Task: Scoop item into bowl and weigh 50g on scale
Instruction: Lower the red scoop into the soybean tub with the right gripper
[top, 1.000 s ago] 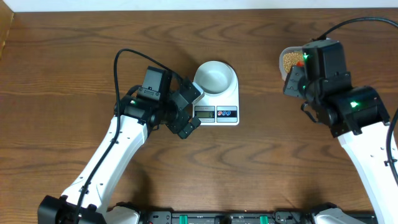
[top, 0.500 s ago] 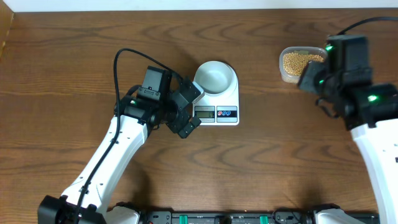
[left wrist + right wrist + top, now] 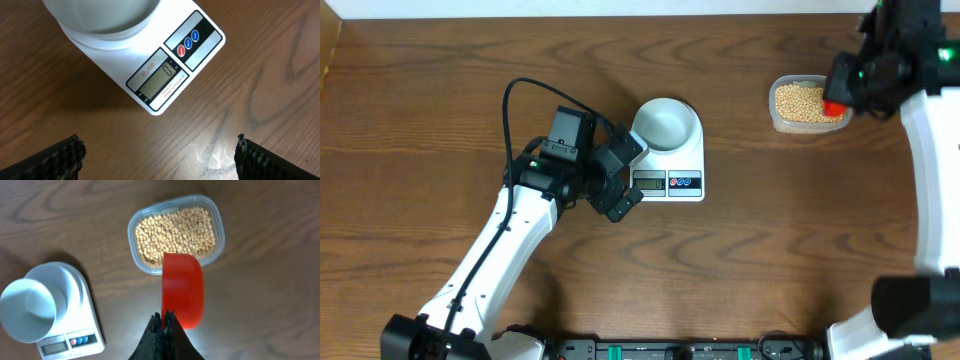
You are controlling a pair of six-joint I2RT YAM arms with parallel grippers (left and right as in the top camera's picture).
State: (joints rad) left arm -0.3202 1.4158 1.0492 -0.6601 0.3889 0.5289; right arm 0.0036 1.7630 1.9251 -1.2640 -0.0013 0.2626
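The wooden table carries two groups of things. At the centre of the overhead view the left gripper is held spread wide and empty, just beside the left edge of the scale. A zero is shown on the scale's display. The pale bowl is seated on the scale's platform, and nothing is seen inside it.

At the upper right the clear plastic tub is filled with tan beans, well apart from the bowl. The right gripper is clamped on the handle of a red scoop. The scoop's long axis runs straight up the right wrist view from the jaws to the tub, and its front lip overlaps the tub's near rim. Whether the beans are touched cannot be told, and none are seen on the scoop.

The tub is judged to lie directly ahead of the scoop, with the right arm much the nearer. The bowl lies at the lower left of that view.
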